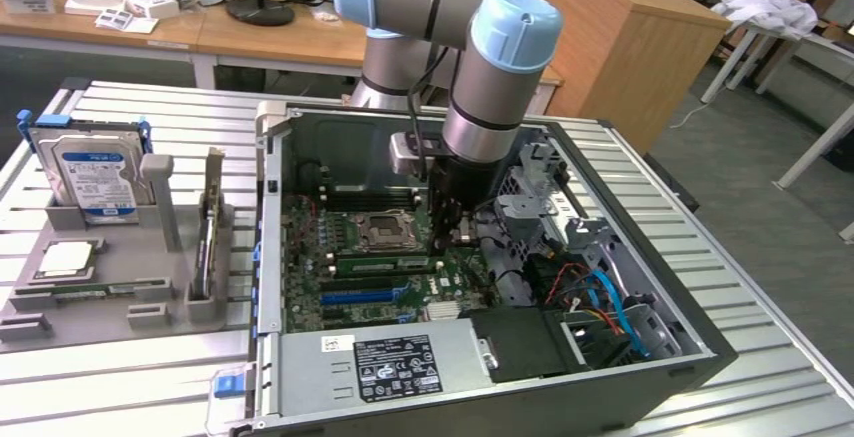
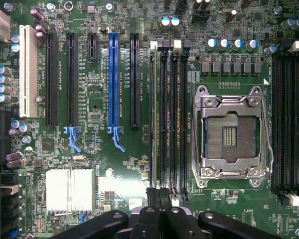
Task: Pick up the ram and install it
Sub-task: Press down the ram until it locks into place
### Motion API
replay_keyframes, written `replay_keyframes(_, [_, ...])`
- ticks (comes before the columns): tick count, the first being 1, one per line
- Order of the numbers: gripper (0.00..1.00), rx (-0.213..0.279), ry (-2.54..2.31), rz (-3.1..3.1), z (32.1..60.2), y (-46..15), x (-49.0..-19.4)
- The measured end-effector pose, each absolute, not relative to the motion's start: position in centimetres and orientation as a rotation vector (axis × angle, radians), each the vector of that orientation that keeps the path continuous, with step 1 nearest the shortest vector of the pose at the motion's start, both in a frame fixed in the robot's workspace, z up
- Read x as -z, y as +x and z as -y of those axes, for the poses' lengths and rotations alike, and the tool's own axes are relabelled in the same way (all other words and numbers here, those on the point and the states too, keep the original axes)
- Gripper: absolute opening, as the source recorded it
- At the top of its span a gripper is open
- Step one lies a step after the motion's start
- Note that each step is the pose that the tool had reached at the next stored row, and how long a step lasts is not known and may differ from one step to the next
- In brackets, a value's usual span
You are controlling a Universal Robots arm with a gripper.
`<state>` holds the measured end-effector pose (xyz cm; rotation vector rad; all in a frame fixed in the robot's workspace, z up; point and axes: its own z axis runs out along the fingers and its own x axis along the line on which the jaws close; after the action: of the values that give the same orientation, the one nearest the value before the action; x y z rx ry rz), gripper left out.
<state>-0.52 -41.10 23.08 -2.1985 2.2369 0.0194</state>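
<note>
As viewed from my wrist cam, the ram [image 2: 153,114] stands edge-up in the outermost slot of the memory bank, on the side away from the CPU socket [image 2: 231,132] and toward the blue slot [image 2: 113,79]; its long axis runs parallel to the empty slots [image 2: 172,114] beside it.

Jaws: closed, tips pressed together, nothing between them; not gripping the ram.

Key relation: my fingertips [image 2: 152,195] sit at one end of the stick, approx. in line with its long axis and just above the board [image 2: 124,164]; whether they touch the ram's top edge I cannot tell.

Exterior view: the ram [image 1: 380,263] shows as a thin green strip betw. the socket and the blue slots; I reach down into the case [image 1: 667,347] at the strip's end toward the exterior view's right.

Judgement: ram looks placed in its slot; full seating and latch condition not verifiable.
</note>
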Motion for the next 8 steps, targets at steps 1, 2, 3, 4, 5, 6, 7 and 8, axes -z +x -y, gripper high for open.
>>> replay_keyframes(1, [0.11,-0.019,-2.199,-2.237,41.10,-0.52,-23.08])
replay_keyframes(2, [0.11,-0.019,-2.199,-2.237,41.10,-0.52,-23.08])
replay_keyframes(3, [0.11,-0.019,-2.198,-2.237,41.09,-0.52,-23.04])
replay_keyframes(4, [0.11,-0.019,-2.198,-2.237,41.09,-0.52,-22.99])
replay_keyframes(5, [0.11,-0.019,-2.199,-2.237,41.10,-0.52,-22.95])
replay_keyframes(6, [0.11,-0.019,-2.199,-2.237,41.10,-0.52,-22.96])
replay_keyframes(7, [0.11,-0.019,-2.199,-2.237,41.10,-0.52,-22.96])
replay_keyframes(8, [0.11,-0.019,-2.199,-2.237,41.10,-0.52,-22.96])
